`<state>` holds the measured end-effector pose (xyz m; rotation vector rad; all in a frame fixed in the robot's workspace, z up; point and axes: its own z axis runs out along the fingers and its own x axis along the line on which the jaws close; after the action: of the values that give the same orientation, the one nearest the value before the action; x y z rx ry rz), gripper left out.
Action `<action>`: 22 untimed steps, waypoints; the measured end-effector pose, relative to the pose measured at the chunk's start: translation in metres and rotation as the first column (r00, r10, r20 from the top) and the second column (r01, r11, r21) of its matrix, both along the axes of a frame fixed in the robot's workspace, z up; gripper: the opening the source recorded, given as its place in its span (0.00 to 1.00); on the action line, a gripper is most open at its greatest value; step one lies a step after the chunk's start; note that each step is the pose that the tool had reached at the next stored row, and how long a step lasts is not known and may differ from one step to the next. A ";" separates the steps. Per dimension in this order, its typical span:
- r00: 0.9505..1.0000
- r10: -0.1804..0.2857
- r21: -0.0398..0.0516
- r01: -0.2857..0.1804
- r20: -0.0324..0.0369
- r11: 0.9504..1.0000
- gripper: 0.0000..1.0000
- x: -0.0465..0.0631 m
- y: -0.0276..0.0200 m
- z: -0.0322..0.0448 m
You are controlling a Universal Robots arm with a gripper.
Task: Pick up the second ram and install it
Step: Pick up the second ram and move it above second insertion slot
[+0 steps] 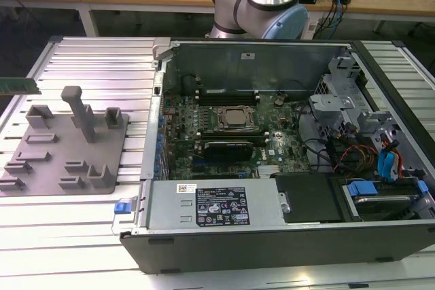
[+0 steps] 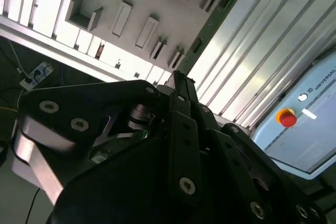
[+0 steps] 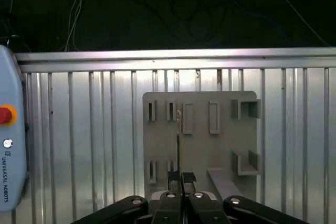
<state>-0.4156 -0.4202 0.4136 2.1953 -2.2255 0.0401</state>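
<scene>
The second ram [image 1: 18,86] hangs in the air at the exterior view's left edge, above the bench [image 1: 102,59] and clear of the grey fixture tray [image 1: 64,147]. The open computer case [image 1: 272,134] lies well apart toward the exterior view's right. In the second wrist view the pincer [image 2: 177,80] is clenched on one end of the stick, whose long axis runs straight out from its tips. In the first wrist view the ram shows edge-on over the tray.
</scene>
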 end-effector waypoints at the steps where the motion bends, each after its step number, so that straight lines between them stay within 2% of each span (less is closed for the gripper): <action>1: 1.000 0.000 0.000 0.000 0.000 1.000 0.09 0.000 0.0004 0.0063; 3: 1.000 0.000 0.000 0.000 0.000 1.000 0.09 0.000 0.0007 0.0177; 6: 1.000 0.000 -0.001 0.000 0.000 1.000 0.09 0.000 0.0007 0.0258; 9: 1.000 0.000 -0.001 0.000 0.000 1.000 0.09 0.000 0.0008 0.0282; 11: 1.000 0.000 -0.001 0.000 0.000 1.000 0.09 0.005 0.0007 0.0280; 15: 1.000 0.000 -0.001 0.000 0.000 1.000 0.09 0.029 0.0007 0.0280; 20: 1.000 0.000 -0.001 0.000 0.000 1.000 0.09 0.049 0.0007 0.0279; 22: 1.000 0.000 -0.001 0.000 0.000 1.000 0.09 0.061 0.0007 0.0279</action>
<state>-0.3543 -0.4195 0.4415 2.1951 -2.2252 0.0408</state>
